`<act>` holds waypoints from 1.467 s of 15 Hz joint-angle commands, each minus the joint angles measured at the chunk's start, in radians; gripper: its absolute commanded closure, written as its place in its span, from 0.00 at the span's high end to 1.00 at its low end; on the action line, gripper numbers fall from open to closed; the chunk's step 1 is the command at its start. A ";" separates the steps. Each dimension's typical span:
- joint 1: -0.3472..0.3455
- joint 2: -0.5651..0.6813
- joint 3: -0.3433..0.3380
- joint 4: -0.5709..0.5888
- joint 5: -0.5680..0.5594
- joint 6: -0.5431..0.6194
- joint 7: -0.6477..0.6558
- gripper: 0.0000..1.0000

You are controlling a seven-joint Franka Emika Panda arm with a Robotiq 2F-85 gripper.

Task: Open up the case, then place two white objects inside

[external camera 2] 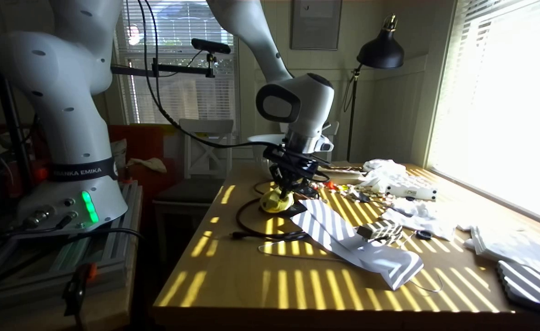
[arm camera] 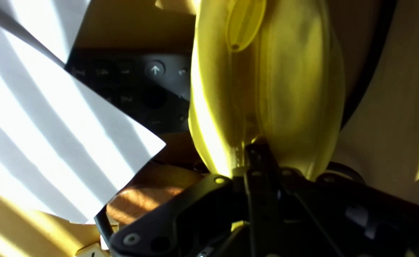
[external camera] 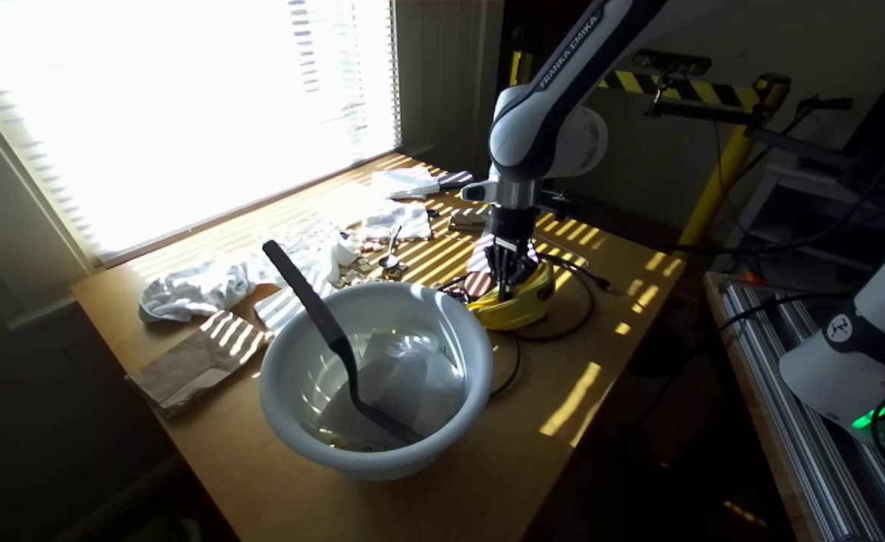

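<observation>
The yellow case (external camera: 521,305) lies on the table under my gripper; it also shows in an exterior view (external camera 2: 276,201) and fills the upper middle of the wrist view (arm camera: 295,89). A seam runs along its top, with a yellow pull tab (arm camera: 245,26) at the far end. I cannot tell whether the seam is parted. My gripper (arm camera: 257,153) points down with its fingertips together at the near end of the seam, touching the case. What lies between the fingertips is hidden. Several white things lie on the table; I cannot tell which two are the task's objects.
A large pale bowl (external camera: 273,406) holding a dark spatula (external camera: 303,293) stands near the case. A black cable (external camera: 591,301) loops around the case. White paper (external camera 2: 343,239) and a black remote (arm camera: 141,78) lie beside it. White cloths (external camera: 197,290) and small tiles lie toward the window.
</observation>
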 commanded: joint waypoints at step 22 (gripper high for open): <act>0.010 -0.007 0.027 0.007 -0.195 -0.038 0.265 0.00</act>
